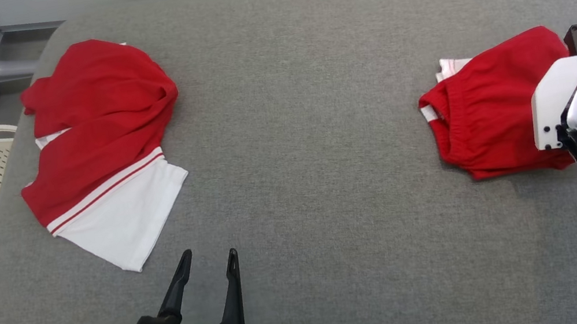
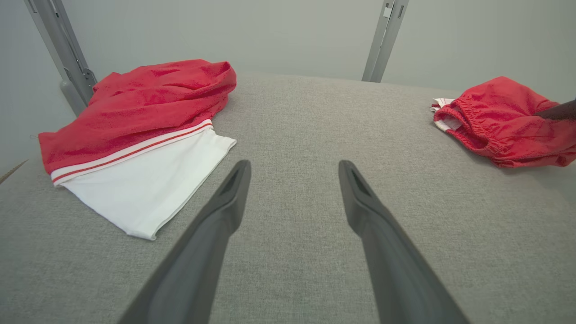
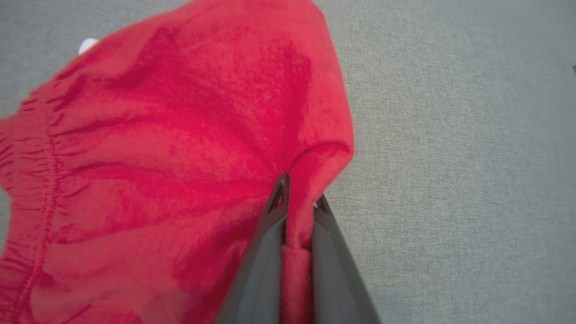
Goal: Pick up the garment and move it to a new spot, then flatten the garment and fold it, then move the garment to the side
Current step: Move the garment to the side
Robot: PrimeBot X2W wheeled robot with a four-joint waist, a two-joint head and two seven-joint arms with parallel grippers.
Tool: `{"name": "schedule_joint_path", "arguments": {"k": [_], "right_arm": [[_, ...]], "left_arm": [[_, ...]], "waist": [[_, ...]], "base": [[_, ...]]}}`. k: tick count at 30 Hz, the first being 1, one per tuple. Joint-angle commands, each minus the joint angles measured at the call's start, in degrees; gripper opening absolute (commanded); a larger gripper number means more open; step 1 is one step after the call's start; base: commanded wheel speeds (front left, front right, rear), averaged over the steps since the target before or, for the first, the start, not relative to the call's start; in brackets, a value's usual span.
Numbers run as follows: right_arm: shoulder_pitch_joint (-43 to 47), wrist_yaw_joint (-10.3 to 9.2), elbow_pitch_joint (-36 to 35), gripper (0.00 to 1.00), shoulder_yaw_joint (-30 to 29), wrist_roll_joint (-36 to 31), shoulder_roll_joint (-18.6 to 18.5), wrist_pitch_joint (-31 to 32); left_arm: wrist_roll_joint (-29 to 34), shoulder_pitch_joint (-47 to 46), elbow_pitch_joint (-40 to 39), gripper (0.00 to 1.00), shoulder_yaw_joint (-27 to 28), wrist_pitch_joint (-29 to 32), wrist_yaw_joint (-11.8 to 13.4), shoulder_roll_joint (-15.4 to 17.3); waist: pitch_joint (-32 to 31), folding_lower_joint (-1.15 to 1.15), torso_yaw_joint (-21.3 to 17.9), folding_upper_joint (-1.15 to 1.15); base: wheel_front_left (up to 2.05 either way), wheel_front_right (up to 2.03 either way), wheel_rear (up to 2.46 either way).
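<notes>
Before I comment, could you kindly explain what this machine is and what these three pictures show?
It is a wheeled robot with two arms, each ending in a two-fingered gripper. One picture looks down from its head; the other two look out from its wrists. On the grey padded surface lie a red-and-white garment at its left and red shorts at its right. The left gripper is open and empty; the right gripper is shut on a fold of the red shorts.
</notes>
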Motion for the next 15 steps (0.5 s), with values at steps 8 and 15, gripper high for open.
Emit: {"name": "schedule_joint_path", "arguments": {"k": [8, 15], "right_arm": [[-3.68, -0.11, 2.91, 0.0, 3.76, 1.15, -6.35, -2.64], [-6.75, -0.11, 5.29, 0.0, 7.53, 2.1, -11.9, -4.72]], "left_arm": [[2.63, -3.55, -4.65, 1.0, -1.51, -0.14, -1.03, 0.72], [4.32, -4.78, -9.67, 1.0, -2.69, 0.72, -1.03, 1.78]], "waist": [[7.8, 0.0, -7.12, 0.0], [11.63, 0.0, -9.57, 0.0]], "base": [[0.0, 0.0, 0.0], [0.0, 0.0, 0.0]]}}
